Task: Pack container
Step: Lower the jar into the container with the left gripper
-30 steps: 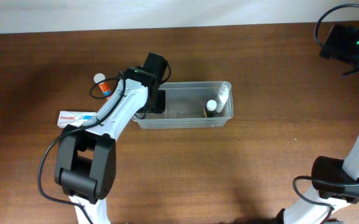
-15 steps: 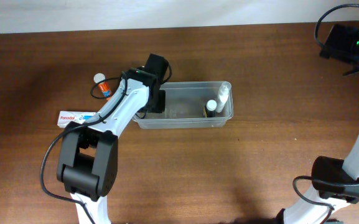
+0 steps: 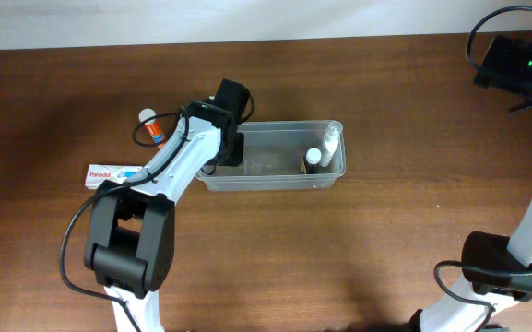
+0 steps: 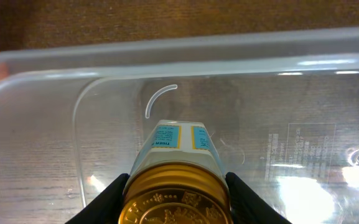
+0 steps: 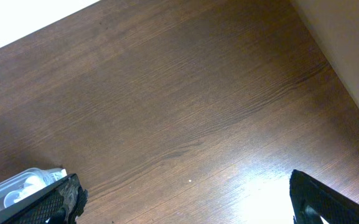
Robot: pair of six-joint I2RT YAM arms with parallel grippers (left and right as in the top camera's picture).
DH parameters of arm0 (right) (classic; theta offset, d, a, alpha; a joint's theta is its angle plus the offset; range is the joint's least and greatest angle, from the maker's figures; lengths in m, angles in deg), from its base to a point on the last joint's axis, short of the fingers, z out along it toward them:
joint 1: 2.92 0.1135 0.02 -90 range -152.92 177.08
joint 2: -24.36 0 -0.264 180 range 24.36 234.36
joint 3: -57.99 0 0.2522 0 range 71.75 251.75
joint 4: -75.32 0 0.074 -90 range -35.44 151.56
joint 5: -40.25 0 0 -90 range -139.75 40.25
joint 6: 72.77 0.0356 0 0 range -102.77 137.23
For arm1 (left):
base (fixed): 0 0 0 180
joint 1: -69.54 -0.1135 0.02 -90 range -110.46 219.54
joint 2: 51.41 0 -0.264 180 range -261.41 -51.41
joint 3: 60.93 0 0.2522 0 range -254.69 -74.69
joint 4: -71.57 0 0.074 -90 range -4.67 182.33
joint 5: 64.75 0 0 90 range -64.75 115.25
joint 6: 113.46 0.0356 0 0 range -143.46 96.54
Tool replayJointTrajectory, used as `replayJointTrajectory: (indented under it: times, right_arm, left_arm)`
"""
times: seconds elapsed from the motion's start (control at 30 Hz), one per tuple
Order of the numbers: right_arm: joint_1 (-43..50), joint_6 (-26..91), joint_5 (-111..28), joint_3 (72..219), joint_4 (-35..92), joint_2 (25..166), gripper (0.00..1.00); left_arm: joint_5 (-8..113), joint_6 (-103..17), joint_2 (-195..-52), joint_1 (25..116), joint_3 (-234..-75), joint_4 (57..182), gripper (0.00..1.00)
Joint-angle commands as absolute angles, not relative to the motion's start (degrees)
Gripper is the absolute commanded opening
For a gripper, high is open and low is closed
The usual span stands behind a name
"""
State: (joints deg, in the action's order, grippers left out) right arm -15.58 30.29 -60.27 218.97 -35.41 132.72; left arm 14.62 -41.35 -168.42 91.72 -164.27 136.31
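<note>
Fingers [image 4: 114, 198] of your left gripper [image 4: 176, 202] stay clamped on the small glass jar with the gold metal lid [image 4: 176, 140], held low inside the left end of the clear rectangular plastic container [image 4: 229, 50]; almost nothing has shifted, so I judge the jar only awaits release. Further off, a white plastic bottle and a dark bottle with a white cap sit at the container's right end as a second ago. The white Panadol box [image 3: 113, 172] and small orange-labelled bottle [image 3: 152, 129] remain outside on the brown wooden table [image 3: 385, 240], and your right gripper [image 5: 188, 199] hangs wide open, well apart, unmoved
</note>
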Motion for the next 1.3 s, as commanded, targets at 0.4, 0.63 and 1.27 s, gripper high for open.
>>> replayJointTrajectory:
  times: [0.4, 0.63, 1.27]
  right_arm:
    - [-15.8, 29.9, -60.9, 219.9, -35.7, 131.8, 0.98]
    - [-15.8, 29.9, -60.9, 219.9, -35.7, 131.8, 0.98]
    - [-15.8, 29.9, -60.9, 219.9, -35.8, 131.8, 0.98]
  left_arm:
    - [13.4, -40.5, -168.8, 92.0, -164.6, 135.7, 0.49]
    - [13.4, -40.5, -168.8, 92.0, -164.6, 135.7, 0.53]
    - [13.4, -40.5, -168.8, 92.0, -164.9, 135.1, 0.47]
